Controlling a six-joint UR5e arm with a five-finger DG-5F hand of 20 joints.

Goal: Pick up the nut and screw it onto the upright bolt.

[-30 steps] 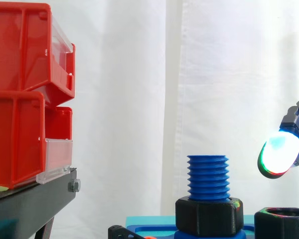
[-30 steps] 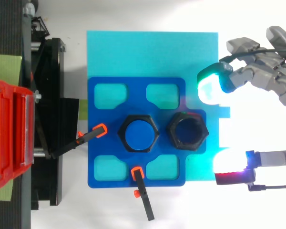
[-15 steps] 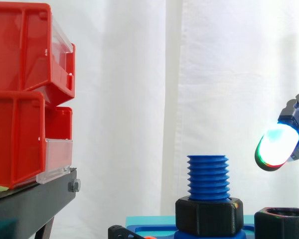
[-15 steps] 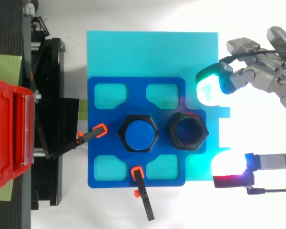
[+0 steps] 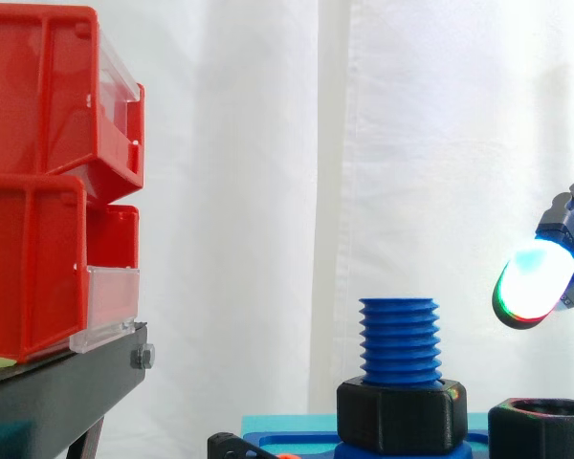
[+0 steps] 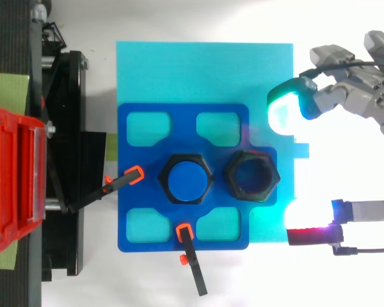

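While the loose nut (image 6: 252, 175) sits on the blue plate (image 6: 131, 128) beside the upright bolt (image 5: 399, 342), the hand (image 6: 355, 96) hovers apart, fingers (image 6: 283, 114) spread, holding nothing.

The hand (image 6: 361, 96) is built of blocky grey segments, light on top and darker at the seams. Its fingertips (image 6: 283, 110) are thick rounded pads that glow: one cyan-white with a green rim, another bright white edged in magenta and red, with a small blue patch just behind it.
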